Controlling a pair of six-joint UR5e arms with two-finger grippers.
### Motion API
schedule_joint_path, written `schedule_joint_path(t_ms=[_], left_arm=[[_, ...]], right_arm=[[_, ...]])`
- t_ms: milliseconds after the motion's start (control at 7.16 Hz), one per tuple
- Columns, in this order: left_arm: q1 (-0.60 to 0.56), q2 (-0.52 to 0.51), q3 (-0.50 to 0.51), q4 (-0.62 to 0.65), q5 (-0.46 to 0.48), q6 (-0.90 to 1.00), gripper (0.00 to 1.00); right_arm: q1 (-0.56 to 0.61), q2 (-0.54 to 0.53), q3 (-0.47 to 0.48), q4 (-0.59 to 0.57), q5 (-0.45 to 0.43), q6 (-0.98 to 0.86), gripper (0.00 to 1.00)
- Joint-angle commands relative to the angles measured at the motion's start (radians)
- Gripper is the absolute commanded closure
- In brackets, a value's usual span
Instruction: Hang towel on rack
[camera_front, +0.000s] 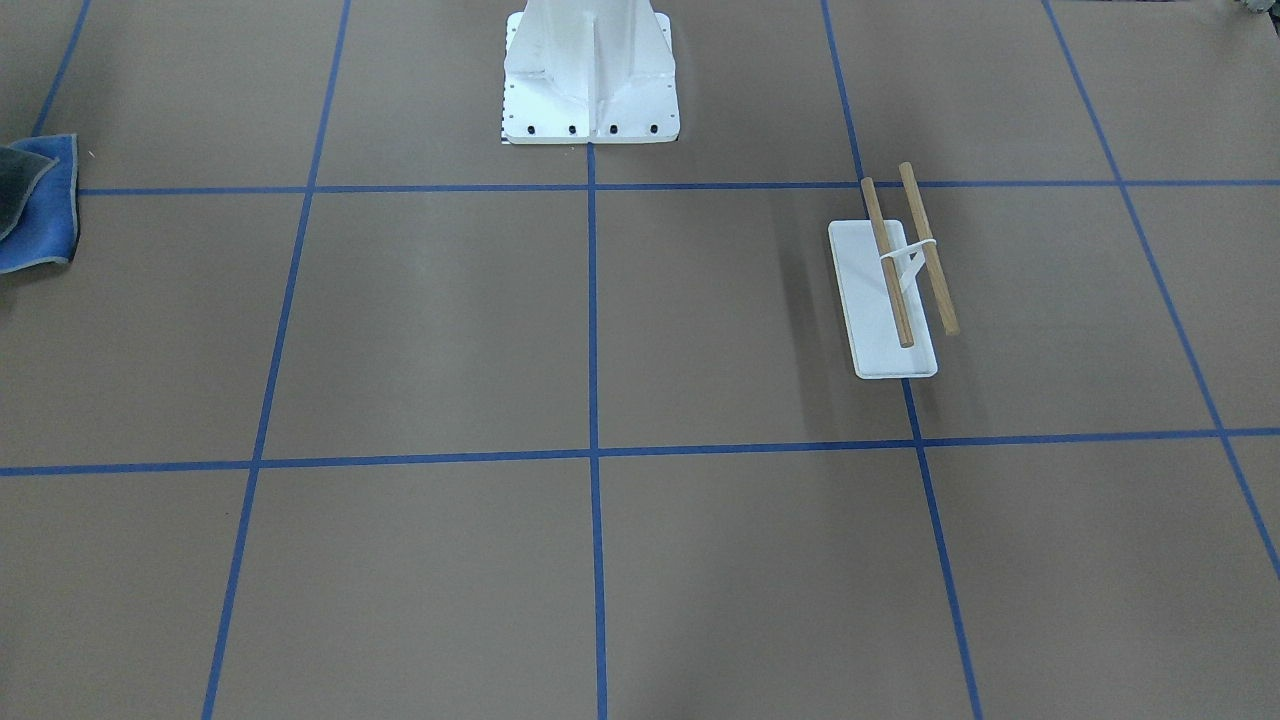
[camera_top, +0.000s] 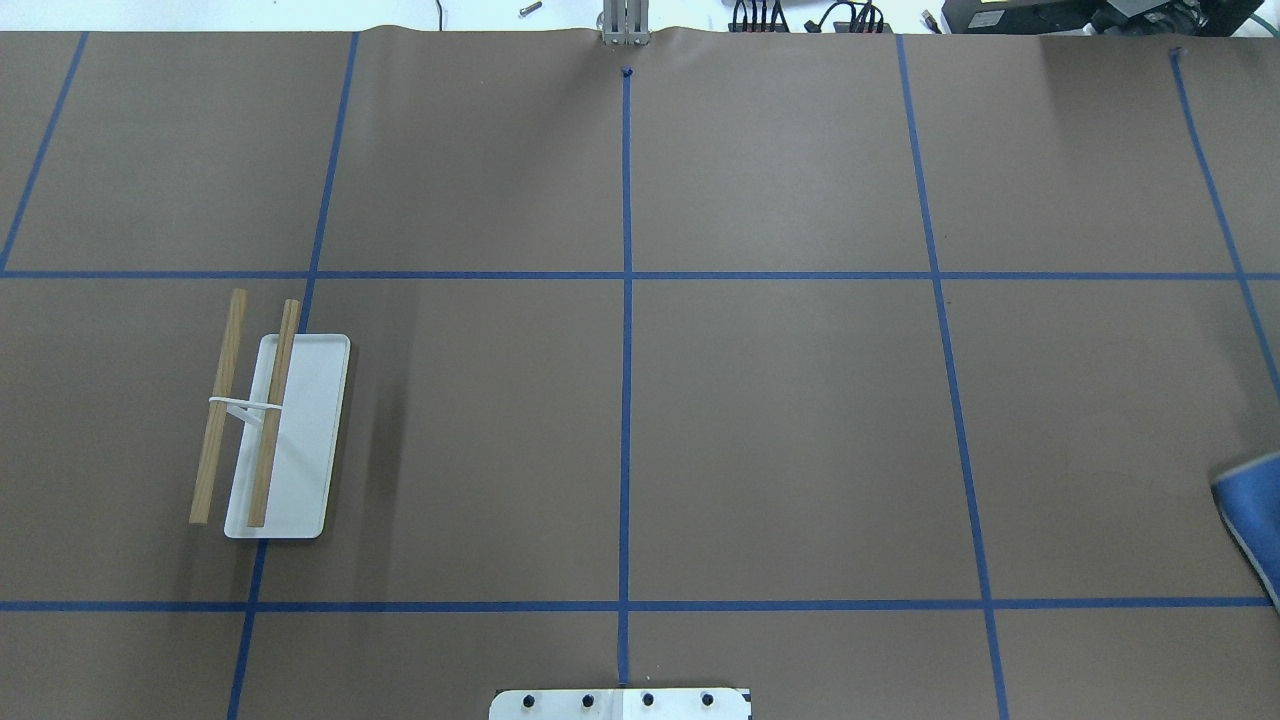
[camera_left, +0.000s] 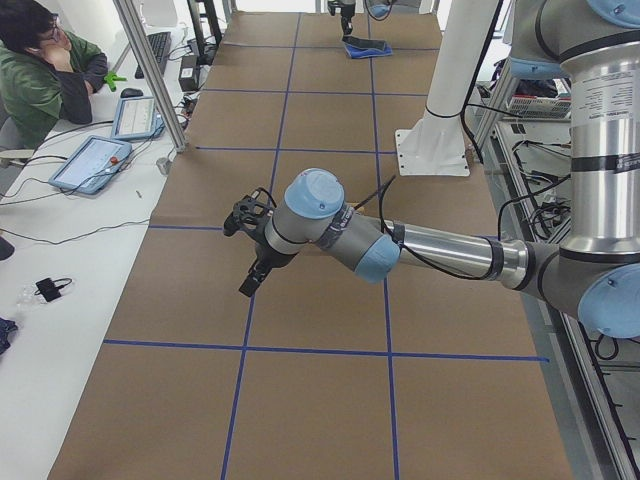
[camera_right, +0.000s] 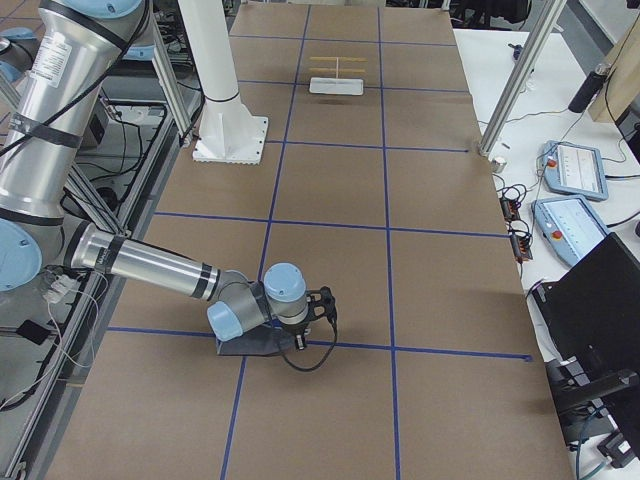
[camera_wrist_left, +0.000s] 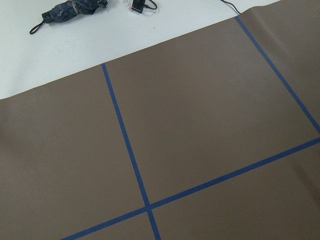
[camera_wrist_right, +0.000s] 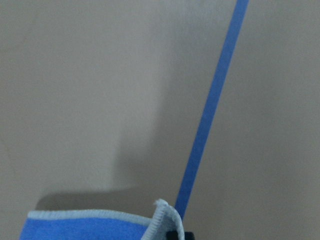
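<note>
The towel (camera_front: 40, 205) lies crumpled at the table's end on my right side, blue with a dark grey fold; it also shows at the overhead view's right edge (camera_top: 1250, 515). My right gripper (camera_right: 305, 338) is low at the towel (camera_right: 250, 347). The right wrist view shows the towel's blue side and a raised pale-stitched corner (camera_wrist_right: 90, 227) at the bottom edge; the gripper is shut, most likely on the towel. The rack (camera_top: 265, 420), two wooden bars on a white base, stands on my left side (camera_front: 905, 265). My left gripper (camera_left: 248, 285) hovers above the table; it is open.
The white robot pedestal (camera_front: 590, 75) stands at the table's middle edge. Blue tape lines grid the brown table (camera_top: 780, 430). An operator (camera_left: 45, 70) sits beside the table with tablets (camera_left: 90, 163). A folded umbrella (camera_wrist_left: 70, 11) lies off the table.
</note>
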Motion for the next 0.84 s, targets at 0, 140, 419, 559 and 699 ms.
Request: schedule_joint_path(t_ms=[0,140,419,559,699], left_arm=[[0.002,-0.003,-0.001,0.004,-0.001,0.0,0.02],[0.018,-0.014,-0.005,-0.003,-0.003,0.0,0.02],[0.026,-0.07,-0.011,-0.017,-0.106,-0.174,0.02],[0.029,-0.09,-0.009,-0.095,-0.198,-0.295,0.02],[0.052,-0.137,-0.009,-0.161,-0.274,-0.427,0.02]], right_arm=[[0.114,0.177,0.012,-0.061,0.105,0.009,1.0],[0.141,0.253,0.055,-0.158,0.106,0.01,1.0],[0.146,0.379,0.194,-0.323,0.103,0.05,1.0],[0.111,0.448,0.265,-0.338,0.113,0.181,1.0],[0.034,0.524,0.307,-0.336,0.107,0.313,1.0]])
